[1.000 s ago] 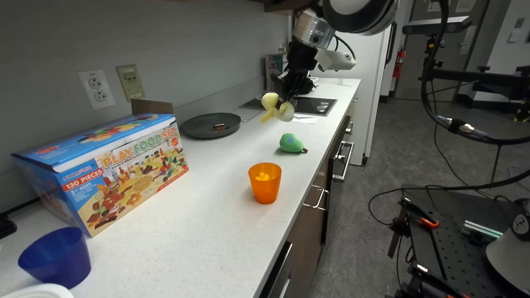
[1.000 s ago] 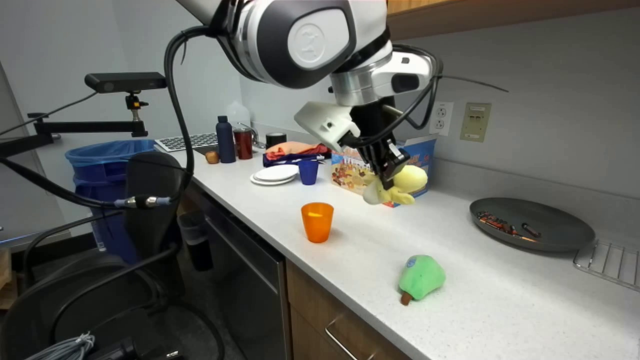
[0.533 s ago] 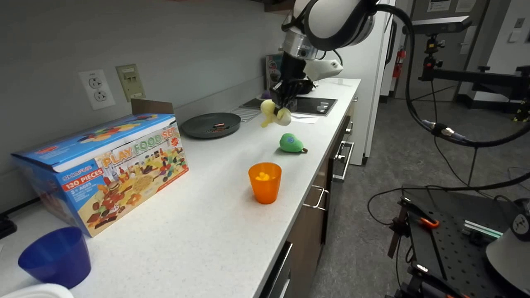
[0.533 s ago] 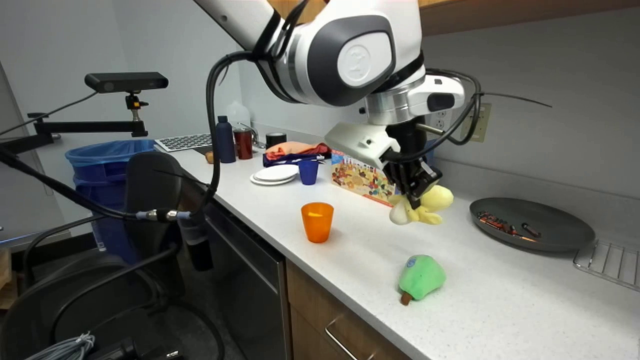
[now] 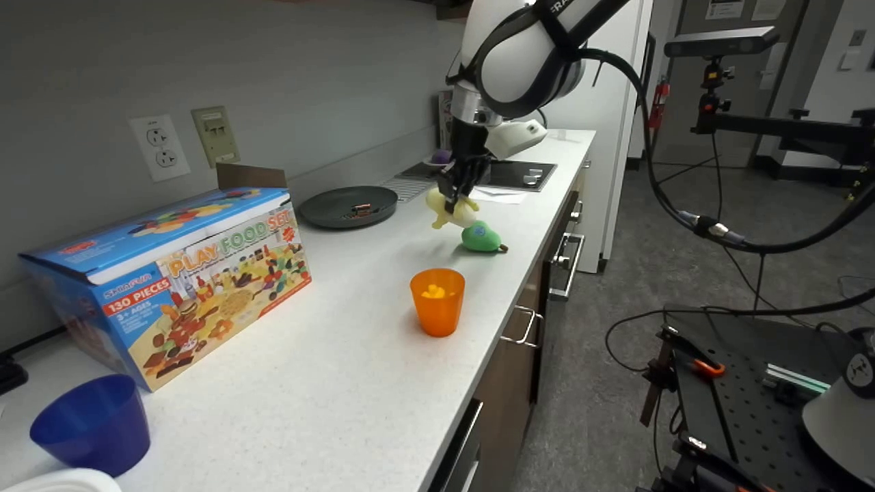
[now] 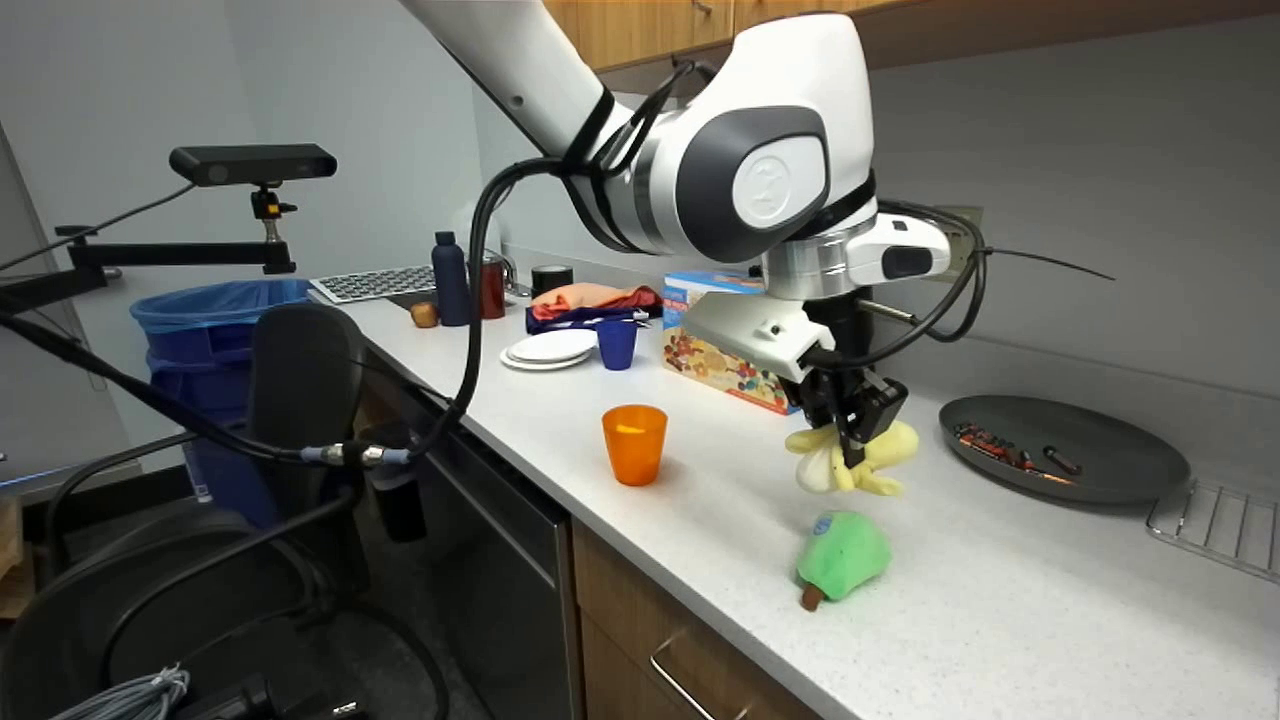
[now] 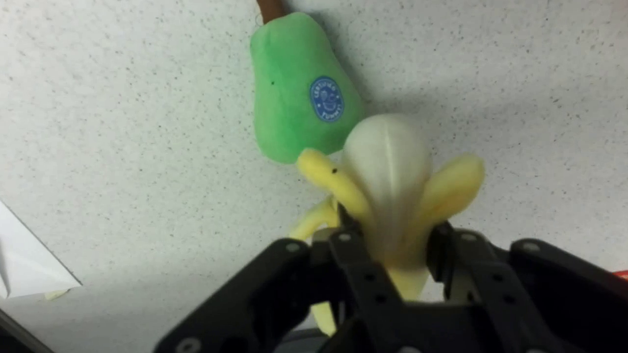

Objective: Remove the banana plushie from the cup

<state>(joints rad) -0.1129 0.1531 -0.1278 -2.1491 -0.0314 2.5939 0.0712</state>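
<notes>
The banana plushie (image 7: 390, 184) is found well apart from the orange cup (image 6: 635, 447), suspended above the countertop (image 7: 147, 122) near a green pear plushie (image 7: 301, 93). It is grasped at its middle by the gripper (image 7: 392, 230), the fingers being clamped on both sides. A cream, rounded tip with a lengthwise seam is noted, flanked by splayed yellow peel flaps; a small dark spot is seen on one flap. Something yellow (image 5: 433, 292) is seen within the cup.

Wrist view: fingers (image 7: 367, 275) partly hide banana plushie (image 7: 389, 189); top edge cuts off brown stem (image 7: 272, 10).
</notes>
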